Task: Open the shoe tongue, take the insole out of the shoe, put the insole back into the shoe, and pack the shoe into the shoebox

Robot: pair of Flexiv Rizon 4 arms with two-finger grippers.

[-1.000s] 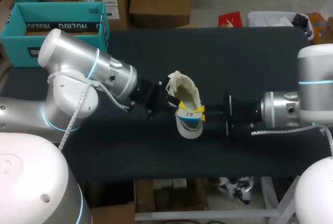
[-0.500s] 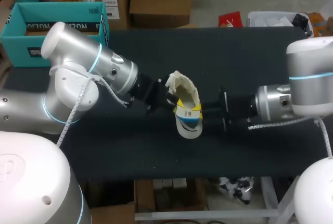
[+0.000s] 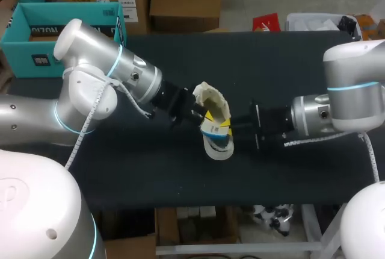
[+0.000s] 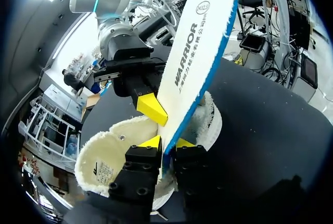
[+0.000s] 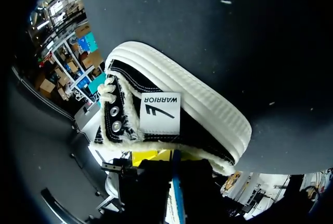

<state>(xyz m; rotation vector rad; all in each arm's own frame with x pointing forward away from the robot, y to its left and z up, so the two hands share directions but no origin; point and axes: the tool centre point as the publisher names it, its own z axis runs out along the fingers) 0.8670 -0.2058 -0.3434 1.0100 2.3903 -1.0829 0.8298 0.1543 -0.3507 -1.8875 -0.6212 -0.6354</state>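
A fleece-lined shoe (image 3: 212, 97) stands upright mid-table, black with a white sole (image 5: 171, 114); its cream-lined opening (image 4: 104, 151) faces up. The white insole with a blue edge (image 3: 218, 144) sticks out of the shoe toward the table's front and stands tall ahead of my left gripper (image 4: 200, 41). My left gripper (image 3: 207, 116) (image 4: 166, 142) has the insole's end between its fingers, open by a narrow gap. Opposite it, my right gripper (image 3: 227, 127) (image 5: 174, 159) is shut on the same insole, one yellow fingertip (image 4: 152, 108) pressed on its face.
The open teal shoebox (image 3: 66, 24) stands at the back left, behind my left arm. The dark table mat (image 3: 180, 174) stretches bare along its front and to the back right (image 3: 289, 66).
My left gripper's fingers have eased apart around the insole. The right arm has come in leftward, and the shoe with the insole has shifted slightly left and back.
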